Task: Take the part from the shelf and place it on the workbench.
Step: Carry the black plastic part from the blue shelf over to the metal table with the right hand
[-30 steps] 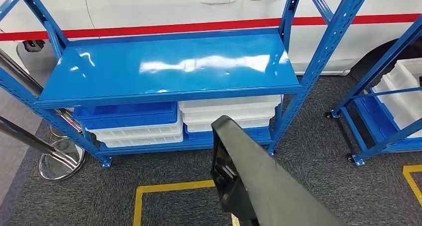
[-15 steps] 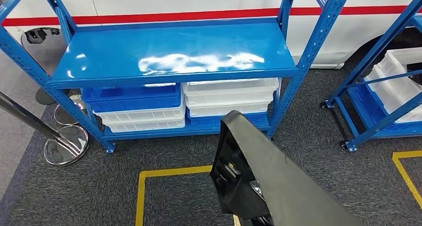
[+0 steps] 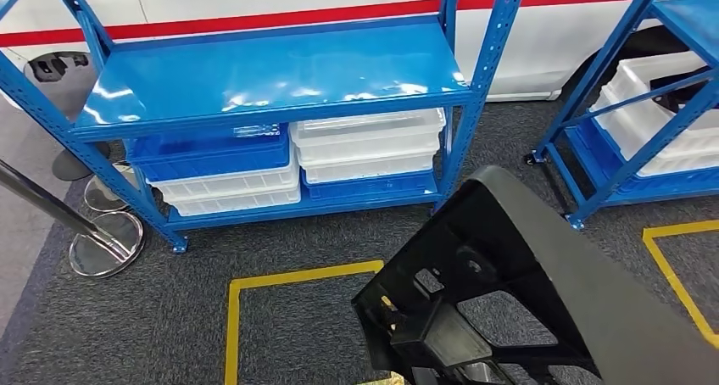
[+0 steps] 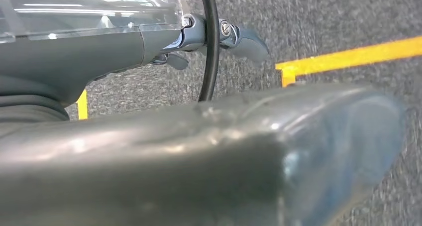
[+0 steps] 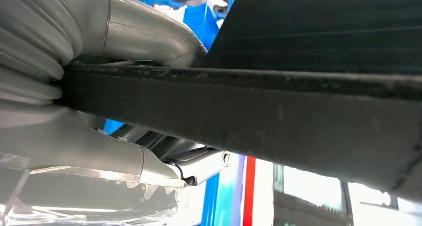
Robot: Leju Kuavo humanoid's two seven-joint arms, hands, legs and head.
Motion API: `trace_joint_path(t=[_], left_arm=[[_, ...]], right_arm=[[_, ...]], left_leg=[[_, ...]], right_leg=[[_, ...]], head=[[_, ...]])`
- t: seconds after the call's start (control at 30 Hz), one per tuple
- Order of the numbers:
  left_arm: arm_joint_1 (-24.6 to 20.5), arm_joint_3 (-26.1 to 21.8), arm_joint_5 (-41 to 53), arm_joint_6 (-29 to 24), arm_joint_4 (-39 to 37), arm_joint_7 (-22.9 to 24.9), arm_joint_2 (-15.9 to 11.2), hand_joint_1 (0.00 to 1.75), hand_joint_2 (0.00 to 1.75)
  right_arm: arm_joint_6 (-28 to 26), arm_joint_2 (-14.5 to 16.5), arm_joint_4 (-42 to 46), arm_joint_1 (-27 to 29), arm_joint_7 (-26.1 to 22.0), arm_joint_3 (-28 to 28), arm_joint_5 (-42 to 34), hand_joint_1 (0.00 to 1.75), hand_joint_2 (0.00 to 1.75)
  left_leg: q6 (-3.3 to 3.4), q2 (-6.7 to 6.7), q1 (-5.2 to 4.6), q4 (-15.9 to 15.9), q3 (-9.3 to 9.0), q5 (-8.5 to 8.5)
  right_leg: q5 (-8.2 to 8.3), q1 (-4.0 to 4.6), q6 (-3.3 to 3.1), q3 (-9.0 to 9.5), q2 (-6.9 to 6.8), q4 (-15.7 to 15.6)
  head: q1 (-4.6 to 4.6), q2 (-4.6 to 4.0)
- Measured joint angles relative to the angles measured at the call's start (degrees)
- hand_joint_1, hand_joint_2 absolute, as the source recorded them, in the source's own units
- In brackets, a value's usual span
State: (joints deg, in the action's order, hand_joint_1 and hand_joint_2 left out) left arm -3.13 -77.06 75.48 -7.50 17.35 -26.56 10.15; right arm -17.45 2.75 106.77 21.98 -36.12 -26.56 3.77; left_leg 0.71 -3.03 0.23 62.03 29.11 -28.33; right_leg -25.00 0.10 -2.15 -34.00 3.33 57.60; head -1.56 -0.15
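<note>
The carry step is in hand. The part (image 3: 543,292), a large black ribbed plastic moulding, is off the shelf (image 3: 271,80) and is riding low in front of the robot, over grey carpet (image 3: 153,317) marked with yellow tape (image 3: 288,276).

The right hand (image 5: 94,96) is gripping the part: in the right wrist view the thumb is lying on one face of the panel edge and the fingers are wrapping the other face.

The left hand (image 4: 149,52) has a smooth grey-black surface in its view, and I cannot tell what that surface is. The fingers are extended, and I cannot tell whether this hand is clamping the part, only steadying it, or not holding it at all.

The shelf is standing ahead, its top board bare, with white bins (image 3: 369,147) and blue bins (image 3: 212,156) stacked below.

The workbench is not yet reached. The next move calls for turning away from the shelf, locating the bench, and keeping the part level and firmly gripped during walking.
</note>
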Motion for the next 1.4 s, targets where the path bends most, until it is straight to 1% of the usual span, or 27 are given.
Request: trace_joint_path(t=[0.07, 0.13, 0.17, 0.2, 0.27, 0.33, 0.37, 0.4, 0.43, 0.5, 0.53, 0.57, 0.63, 0.67, 0.73, 0.8, 0.87, 0.9, 0.93, 1.0, 1.07, 1.1, 1.17, 1.23, 1.3, 1.37, 1.4], left_arm=[[-0.03, -0.05, -0.14, 0.01, 0.17, -0.01, -0.03, 0.00, 0.00], [-0.10, -0.13, -0.33, 0.02, 0.17, 0.03, 0.15, 0.00, 0.00], [-0.12, -0.17, -0.43, 0.03, 0.17, 0.07, 0.25, 0.00, 0.00], [-0.08, -0.22, -0.48, 0.03, 0.18, 0.11, 0.36, 0.00, 0.00], [0.17, -0.34, -0.54, 0.04, 0.19, 0.21, 0.48, 0.00, 0.00], [0.48, -0.42, -0.56, 0.05, 0.20, 0.27, 0.49, 0.00, 0.00], [0.54, -0.43, -0.57, 0.05, 0.20, 0.28, 0.51, 0.00, 0.00], [0.52, -0.43, -0.57, 0.05, 0.20, 0.29, 0.57, 0.00, 0.00], [0.48, -0.43, -0.58, 0.07, 0.20, 0.29, 0.67, 0.00, 0.00], [0.42, -0.45, -0.58, 0.07, 0.21, 0.28, 0.84, 0.00, 0.00], [0.34, -0.47, -0.60, 0.07, 0.22, 0.28, 0.87, 0.00, 0.00], [0.24, -0.49, -0.61, 0.06, 0.23, 0.28, 0.87, 0.00, 0.00], [-0.08, -0.51, -0.62, 0.06, 0.25, 0.28, 0.91, 0.00, 0.00], [-0.18, -0.51, -0.63, 0.06, 0.26, 0.29, 0.93, 0.00, 0.00], [-0.18, -0.53, -0.63, 0.09, 0.28, 0.28, 1.02, 0.00, 0.00], [0.06, -0.69, -0.66, 0.16, 0.29, 0.29, 1.10, 0.00, 0.00], [0.31, -0.95, -0.70, 0.17, 0.31, 0.31, 1.10, 0.00, 0.00], [0.37, -1.03, -0.70, 0.17, 0.32, 0.31, 1.10, 0.00, 0.00], [0.40, -1.09, -0.70, 0.17, 0.32, 0.31, 1.11, 0.00, 0.00], [0.39, -1.17, -0.68, 0.18, 0.33, 0.30, 1.15, 0.00, 0.00], [0.40, -1.27, -0.64, 0.18, 0.34, 0.32, 1.25, 0.00, 0.00], [0.40, -1.31, -0.61, 0.18, 0.34, 0.39, 1.30, 0.00, 0.00], [0.33, -1.32, -0.54, 0.19, 0.37, 0.68, 1.50, 0.00, 0.00], [0.29, -1.33, -0.45, 0.18, 0.41, 1.14, 1.73, 0.00, 0.00], [0.49, -1.34, -0.34, 0.14, 0.44, 1.43, 1.80, 0.00, 0.00], [0.67, -1.34, -0.13, 0.10, 0.44, 1.39, 1.80, 0.00, 0.00], [0.63, -1.34, -0.03, 0.11, 0.44, 1.31, 1.80, 0.00, 0.00]], right_arm=[[0.09, 0.19, 0.00, 0.13, -0.18, 0.19, -0.29, 1.75, 1.75], [0.09, 0.36, 0.00, 0.57, -0.31, 0.39, -0.43, 1.75, 1.75], [0.05, 0.40, 0.01, 0.89, -0.37, 0.53, -0.47, 1.75, 1.75], [-0.01, 0.43, 0.00, 1.20, -0.39, 0.69, -0.53, 1.75, 1.75], [-0.11, 0.44, -0.08, 1.70, -0.40, 1.06, -0.62, 1.75, 1.75], [-0.15, 0.44, -0.22, 2.17, -0.39, 1.43, -0.69, 1.75, 1.75], [-0.16, 0.44, -0.26, 2.44, -0.39, 1.56, -0.72, 1.75, 1.75], [-0.16, 0.44, -0.29, 2.67, -0.38, 1.64, -0.73, 1.75, 1.75], [-0.17, 0.44, -0.31, 2.84, -0.38, 1.68, -0.73, 1.75, 1.75], [-0.13, 0.44, -0.31, 2.95, -0.38, 1.70, -0.73, 1.75, 1.75], [-0.11, 0.45, -0.30, 2.99, -0.38, 1.73, -0.74, 1.75, 1.75], [-0.09, 0.48, -0.29, 3.05, -0.39, 1.75, -0.74, 1.75, 1.75], [-0.08, 0.56, -0.28, 3.21, -0.40, 1.79, -0.76, 1.75, 1.75], [-0.08, 0.62, -0.28, 3.28, -0.40, 1.82, -0.75, 1.75, 1.75], [-0.08, 0.79, -0.28, 3.32, -0.42, 1.87, -0.75, 1.75, 1.75], [-0.08, 0.95, -0.28, 3.38, -0.45, 2.00, -0.74, 1.75, 1.75], [-0.09, 1.01, -0.30, 3.55, -0.47, 2.21, -0.73, 1.75, 1.75], [-0.09, 1.02, -0.30, 3.63, -0.47, 2.31, -0.72, 1.75, 1.75], [-0.08, 1.03, -0.30, 3.68, -0.46, 2.42, -0.64, 1.75, 1.75], [0.00, 1.20, -0.29, 3.69, -0.42, 2.60, -0.26, 1.75, 1.75], [0.24, 1.50, -0.28, 3.70, -0.26, 2.74, 0.26, 1.75, 1.75], [0.40, 1.65, -0.28, 3.77, -0.10, 2.82, 0.47, 1.75, 1.75], [0.81, 1.88, -0.28, 4.10, 0.26, 3.12, 0.74, 1.75, 1.75], [1.25, 2.05, -0.30, 4.31, 0.49, 3.60, 0.88, 1.75, 1.75], [1.94, 2.28, -0.36, 4.32, 0.52, 4.20, 1.08, 1.75, 1.75], [2.70, 2.60, -0.50, 4.37, 0.50, 4.90, 1.44, 1.75, 1.75], [2.94, 2.74, -0.57, 4.44, 0.50, 5.25, 1.63, 1.75, 1.75]], left_leg=[[0.61, -1.23, -0.27, -5.62, -3.32, -1.41], [0.67, -0.02, -0.32, -7.07, -3.66, -1.28], [0.82, 0.71, -0.18, -7.46, -3.60, -0.86], [1.04, 1.49, 0.00, -7.83, -3.46, -0.38], [1.34, 3.14, 0.10, -8.01, -2.90, 0.21], [1.33, 4.92, 0.07, -7.62, -2.18, 0.42], [1.24, 5.74, 0.09, -7.35, -1.86, 0.43], [1.10, 6.46, 0.14, -7.03, -1.60, 0.39], [0.86, 7.11, 0.21, -6.65, -1.42, 0.25], [0.10, 8.22, 0.17, -5.73, -1.14, -0.24], [-0.33, 8.62, 0.08, -5.35, -1.08, -0.46], [-0.72, 9.00, -0.01, -5.11, -1.07, -0.58], [-1.31, 9.66, 0.03, -5.02, -1.23, -0.63], [-1.61, 9.20, 0.17, -4.73, -1.18, -1.02], [-2.12, 6.64, 0.46, -1.42, 0.15, -3.66], [-2.44, 4.12, 0.62, 6.16, 3.43, -7.76], [-2.46, 3.53, 0.62, 11.53, 5.89, -9.15], [-2.35, 3.43, 0.62, 11.04, 5.70, -8.07], [-2.16, 3.09, 0.62, 8.33, 4.50, -6.06], [-1.58, 0.39, 0.67, 0.27, 1.05, -2.05], [-1.20, -2.00, 0.64, -4.29, -0.65, -0.71], [-1.08, -2.11, 0.57, -4.68, -0.69, -0.83], [-0.62, -0.72, 0.63, -5.15, -0.77, -0.38], [0.14, 0.95, 0.84, -5.80, -0.86, 0.24], [0.56, 2.79, 0.67, -5.94, -0.64, 0.41], [0.63, 4.71, 0.44, -5.81, -0.41, 0.36], [0.59, 5.58, 0.39, -5.70, -0.32, 0.30]], right_leg=[[0.85, -0.21, 0.60, -0.50, 0.90, 0.03], [1.51, -0.37, 1.33, -0.94, 1.72, 0.13], [1.18, -0.32, 1.58, -1.39, 1.31, 0.69], [0.02, -0.27, 1.77, -2.21, 0.44, 2.22], [-4.25, -0.42, 2.20, -5.10, -1.79, 8.60], [-7.45, -0.90, 2.85, -7.60, -2.65, 15.36], [-7.54, -1.14, 3.15, -7.53, -2.91, 16.28], [-6.63, -1.35, 3.40, -6.22, -3.24, 14.85], [-5.14, -1.54, 3.59, -3.84, -3.86, 11.40], [-3.23, -1.59, 3.39, 0.71, -5.84, 4.03], [-2.90, -1.48, 3.07, 1.86, -6.43, 2.01], [-3.01, -1.27, 2.65, 2.09, -6.63, 1.38], [-2.66, -1.15, 1.85, 1.72, -5.65, 1.39], [-2.46, -1.23, 1.45, 1.58, -5.19, 1.24], [-1.96, -1.54, 0.70, 1.28, -4.20, 0.91], [-1.67, -1.44, 0.29, 0.84, -3.04, 0.93], [-1.51, -1.29, 0.20, 0.55, -1.55, 1.05], [-1.46, -1.25, 0.23, 0.52, -0.80, 1.12], [-1.41, -1.23, 0.31, 0.56, -0.02, 1.17], [-1.27, -1.21, 0.61, 0.56, 1.39, 1.31], [-0.91, -1.29, 1.30, 0.08, 2.72, 1.42], [-0.65, -1.38, 1.77, -0.22, 3.37, 1.38], [-0.33, -1.49, 2.58, -0.74, 3.90, 1.35], [-2.25, -1.27, 2.90, -2.21, 1.30, 3.98], [-6.28, -1.23, 3.04, -5.29, -1.86, 10.63], [-8.39, -1.37, 3.29, -7.43, -2.78, 16.00], [-7.92, -1.40, 3.34, -7.07, -3.02, 16.00]], head=[[0.01, 0.00], [0.00, 0.00], [0.02, 0.00], [0.03, 0.00], [0.07, 0.00], [0.07, 0.00], [0.07, 0.00], [0.06, 0.00], [0.07, 0.00], [0.06, 0.00], [0.06, 0.00], [0.05, 0.00], [0.05, 0.00], [0.05, 0.00], [0.05, 0.00], [0.05, 0.00], [0.05, 0.00], [0.05, 0.00], [0.05, 0.00], [0.05, 0.00], [0.05, 0.00], [0.04, 0.00], [0.05, 0.00], [0.07, 0.00], [0.07, 0.00], [0.06, 0.00], [0.07, 0.00]])
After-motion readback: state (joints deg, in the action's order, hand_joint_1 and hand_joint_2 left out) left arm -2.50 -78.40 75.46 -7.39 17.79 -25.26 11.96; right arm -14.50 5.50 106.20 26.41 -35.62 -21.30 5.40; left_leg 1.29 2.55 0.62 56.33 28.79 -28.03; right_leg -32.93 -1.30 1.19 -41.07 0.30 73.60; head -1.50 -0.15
